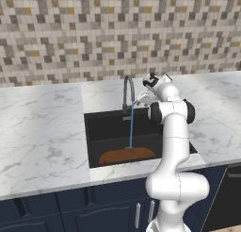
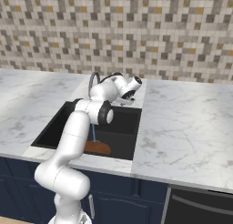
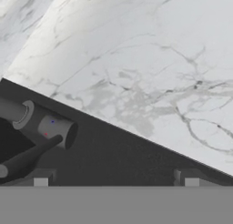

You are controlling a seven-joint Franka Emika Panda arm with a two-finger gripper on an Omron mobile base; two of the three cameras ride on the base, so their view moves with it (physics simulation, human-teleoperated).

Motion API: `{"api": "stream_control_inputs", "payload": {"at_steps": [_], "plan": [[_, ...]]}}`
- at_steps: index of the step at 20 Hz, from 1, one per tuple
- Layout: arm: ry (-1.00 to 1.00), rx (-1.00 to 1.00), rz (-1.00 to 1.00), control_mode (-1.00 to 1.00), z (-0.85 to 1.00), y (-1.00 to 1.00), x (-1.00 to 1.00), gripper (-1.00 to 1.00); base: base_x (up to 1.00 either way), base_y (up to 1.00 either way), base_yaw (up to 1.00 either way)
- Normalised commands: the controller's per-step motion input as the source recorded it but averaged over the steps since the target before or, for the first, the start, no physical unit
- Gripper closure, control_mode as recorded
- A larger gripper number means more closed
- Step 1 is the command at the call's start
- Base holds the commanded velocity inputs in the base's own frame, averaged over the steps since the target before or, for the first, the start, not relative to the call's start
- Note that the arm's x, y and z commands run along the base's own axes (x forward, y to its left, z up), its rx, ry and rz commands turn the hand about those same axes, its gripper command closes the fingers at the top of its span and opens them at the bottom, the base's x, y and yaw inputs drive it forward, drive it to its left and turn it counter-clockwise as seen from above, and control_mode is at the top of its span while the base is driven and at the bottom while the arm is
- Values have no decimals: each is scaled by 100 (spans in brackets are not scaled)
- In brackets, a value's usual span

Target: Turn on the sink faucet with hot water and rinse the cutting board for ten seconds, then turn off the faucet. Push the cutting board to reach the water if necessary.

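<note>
White marble counter (image 1: pixel 42 132) surrounds the sink (image 1: pixel 101 127) under a mosaic wall (image 1: pixel 94 33); gripper (image 3: pixel 116 177) fingers spread, empty, beside the sink faucet (image 1: pixel 128 92).

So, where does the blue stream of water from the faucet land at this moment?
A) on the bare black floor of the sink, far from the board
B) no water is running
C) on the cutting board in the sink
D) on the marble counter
C: in the left base view the water falls from the sink faucet straight onto the cutting board in the sink.
</note>
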Motion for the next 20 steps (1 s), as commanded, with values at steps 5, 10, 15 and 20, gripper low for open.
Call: {"api": "stream_control_inputs", "payload": {"at_steps": [5,10,15,20], "plan": [[-3,0,0,-100,0,-6,2,-100,0,0,0],[0,0,0,-100,2,0,11,-100,0,0,0],[0,0,-3,-100,2,0,9,-100,0,0,0],[0,0,-2,-100,0,1,0,-100,0,0,0]]}}
